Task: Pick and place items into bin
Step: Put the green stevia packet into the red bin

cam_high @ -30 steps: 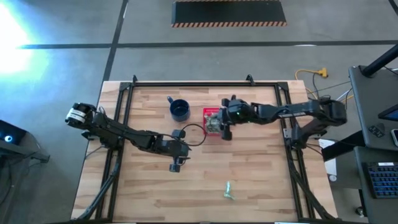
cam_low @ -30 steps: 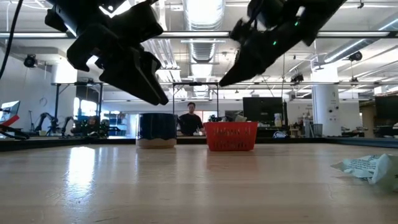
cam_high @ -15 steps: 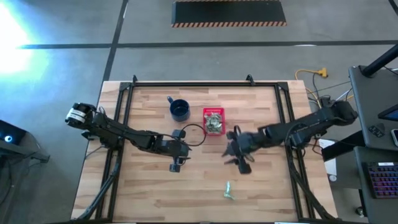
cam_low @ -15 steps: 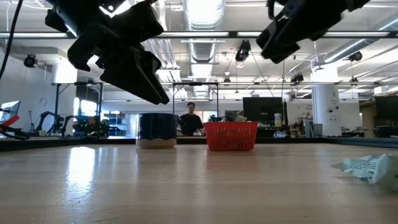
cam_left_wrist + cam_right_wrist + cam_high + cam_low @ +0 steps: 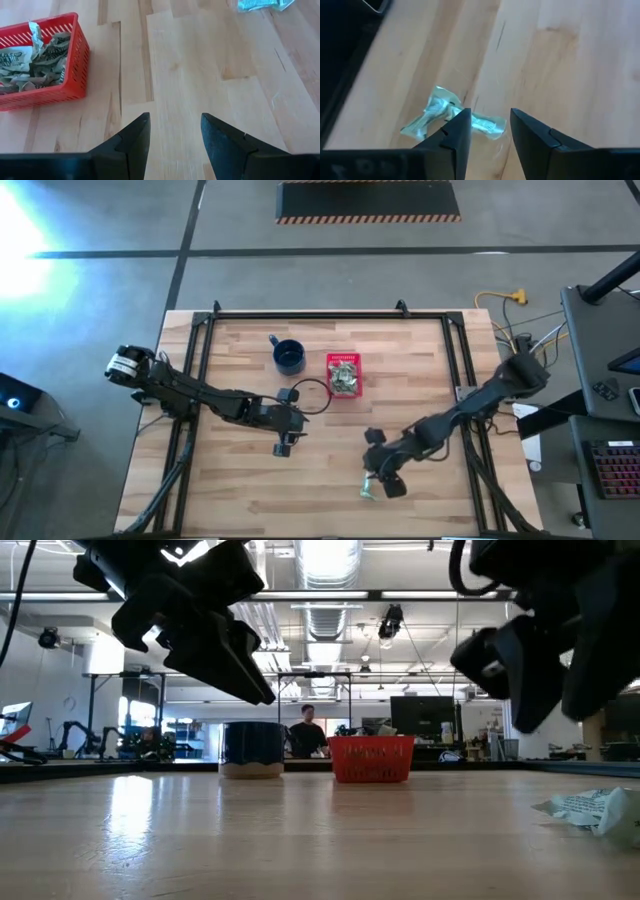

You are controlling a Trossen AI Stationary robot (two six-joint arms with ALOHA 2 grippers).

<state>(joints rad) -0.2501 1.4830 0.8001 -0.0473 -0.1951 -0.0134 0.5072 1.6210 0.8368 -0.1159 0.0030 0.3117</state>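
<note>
One pale green crumpled item (image 5: 368,486) lies flat on the wooden table near its front edge; it also shows as the item (image 5: 445,119) and the item (image 5: 592,808). My right gripper (image 5: 489,116) hovers open just above it, fingers slanting down and touching nothing. The red bin (image 5: 343,373) stands at the table's middle back with several wrinkled items (image 5: 35,60) inside. My left gripper (image 5: 175,131) waits open over bare wood, near the table's middle, on the near side of the bin.
A dark blue mug (image 5: 289,357) stands to the left of the bin (image 5: 371,759). A black metal frame (image 5: 330,314) runs along the table's far and side edges. Bare wood (image 5: 240,490) lies at the near left.
My right gripper has swung from above the red bin toward the table's near edge, sinking a little and turning, and now hangs over the lone item. The item and the bin have stayed where they were.
</note>
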